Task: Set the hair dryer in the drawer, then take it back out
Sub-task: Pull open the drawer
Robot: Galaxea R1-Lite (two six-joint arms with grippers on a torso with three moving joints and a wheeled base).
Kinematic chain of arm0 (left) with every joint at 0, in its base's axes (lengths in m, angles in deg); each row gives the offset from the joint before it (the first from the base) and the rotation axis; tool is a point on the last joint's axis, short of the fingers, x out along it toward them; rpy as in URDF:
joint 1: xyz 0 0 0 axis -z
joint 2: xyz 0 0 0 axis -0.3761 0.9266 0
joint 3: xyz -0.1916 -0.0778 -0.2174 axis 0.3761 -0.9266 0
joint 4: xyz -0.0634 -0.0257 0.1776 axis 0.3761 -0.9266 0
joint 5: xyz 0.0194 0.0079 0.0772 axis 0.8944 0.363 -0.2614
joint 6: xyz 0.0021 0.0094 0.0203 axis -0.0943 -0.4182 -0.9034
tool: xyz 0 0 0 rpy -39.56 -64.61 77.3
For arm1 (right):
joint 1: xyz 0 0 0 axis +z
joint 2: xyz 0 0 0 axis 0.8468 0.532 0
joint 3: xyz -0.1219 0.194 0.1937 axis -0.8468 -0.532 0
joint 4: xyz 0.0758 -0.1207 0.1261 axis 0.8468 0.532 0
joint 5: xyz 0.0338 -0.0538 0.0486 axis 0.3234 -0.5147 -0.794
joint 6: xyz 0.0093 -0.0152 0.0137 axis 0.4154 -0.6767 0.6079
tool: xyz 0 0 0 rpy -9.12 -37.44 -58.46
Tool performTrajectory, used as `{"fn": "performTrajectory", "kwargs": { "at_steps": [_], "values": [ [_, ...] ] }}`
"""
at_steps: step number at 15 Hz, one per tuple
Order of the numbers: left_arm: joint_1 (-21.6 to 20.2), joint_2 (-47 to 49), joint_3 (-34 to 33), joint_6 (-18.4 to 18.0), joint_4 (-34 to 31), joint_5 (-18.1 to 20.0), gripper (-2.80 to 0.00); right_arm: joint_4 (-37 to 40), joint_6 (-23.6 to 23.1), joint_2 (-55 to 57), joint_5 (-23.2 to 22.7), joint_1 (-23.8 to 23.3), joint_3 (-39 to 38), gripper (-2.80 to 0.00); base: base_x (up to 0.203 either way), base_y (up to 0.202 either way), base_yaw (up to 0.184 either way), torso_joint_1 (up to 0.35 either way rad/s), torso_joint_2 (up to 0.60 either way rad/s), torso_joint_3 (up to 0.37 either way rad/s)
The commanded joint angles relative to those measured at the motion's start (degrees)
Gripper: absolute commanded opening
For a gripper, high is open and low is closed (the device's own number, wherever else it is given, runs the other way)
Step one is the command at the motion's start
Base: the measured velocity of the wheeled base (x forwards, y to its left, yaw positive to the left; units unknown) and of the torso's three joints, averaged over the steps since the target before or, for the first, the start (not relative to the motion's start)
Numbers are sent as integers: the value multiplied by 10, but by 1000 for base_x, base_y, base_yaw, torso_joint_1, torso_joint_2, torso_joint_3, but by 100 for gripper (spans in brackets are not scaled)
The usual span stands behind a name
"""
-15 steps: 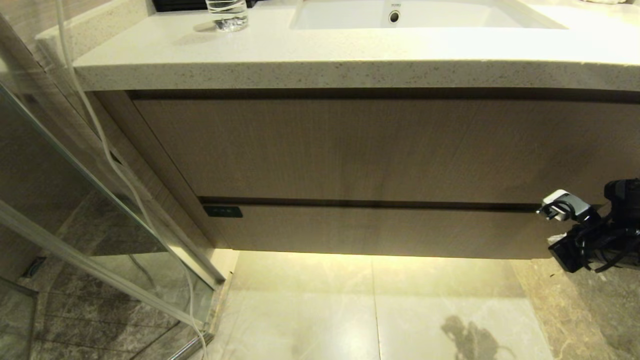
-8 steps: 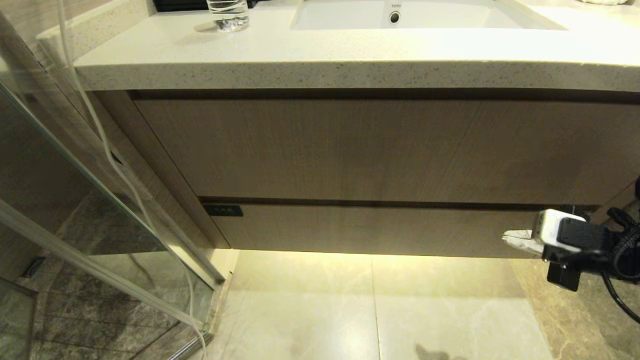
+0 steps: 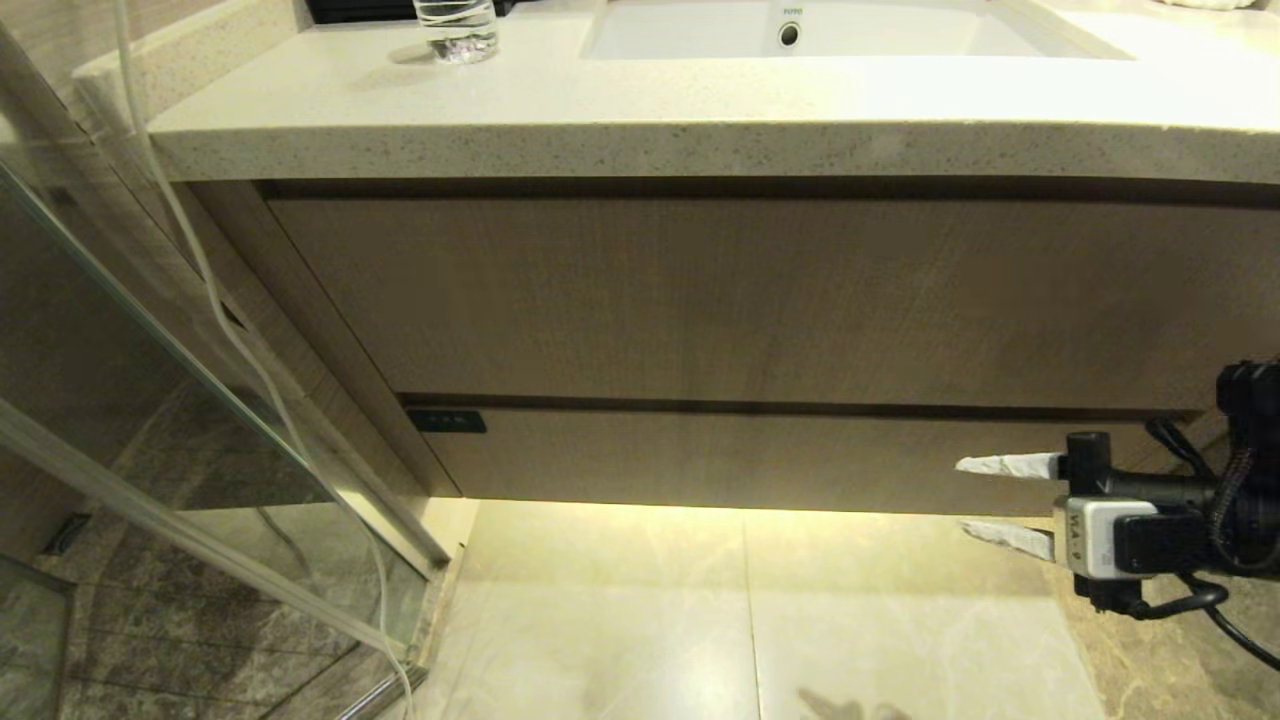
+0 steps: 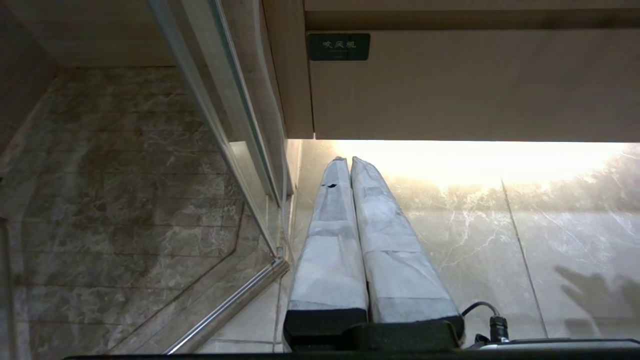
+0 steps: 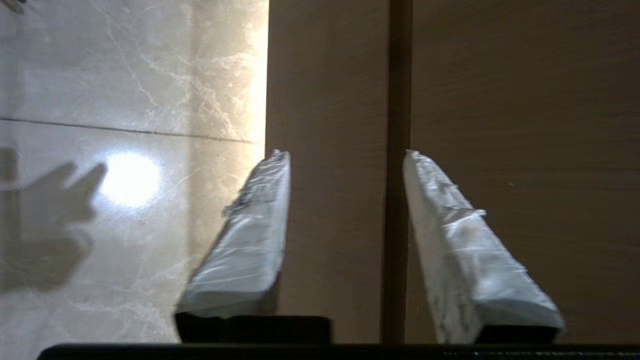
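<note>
So the drawer is shut flush under the taller wood-grain front panel, with just a dark gap between the two. It's handleless, with only a small black tag at its left corner. The hair dryer isn't in any view, so I can't say where it sits; a thin white cord hangs down at the far left by the glass shower door, but what it belongs to, no idea.

My guess on handling: a wide wooden front like this is stiff and smooth, nothing to pinch on the face. The only real purchase looks like the bottom lip or that gap along the top edge, hooking one finger in and pulling straight out. Slipping off is the likely fail. It's probably light, being shallow.

The right gripper comes in level from the right side, low down, wrist rolled so one finger sits above the other. The jaws are parted and empty: the upper tip is in front of the drawer's face, the lower one just below its bottom edge over the floor tiles. Whether it's touching yet, can't tell.

The left gripper is parked low, fingers pressed together, aimed at the lit strip under the vanity.
</note>
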Motion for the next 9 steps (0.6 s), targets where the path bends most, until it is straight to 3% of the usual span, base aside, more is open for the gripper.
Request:
{"fn": "performTrajectory", "kwargs": {
  "at_steps": [1,9],
  "values": [
    [0,0,0,0,0,0,-280,-19,-19,96,-17,2,38,0,0,0,0,0,0,0],
    [0,0,0,0,0,0,-280,-9,-27,249,-18,2,153,0,0,0,0,0,0,0]
  ]
}}
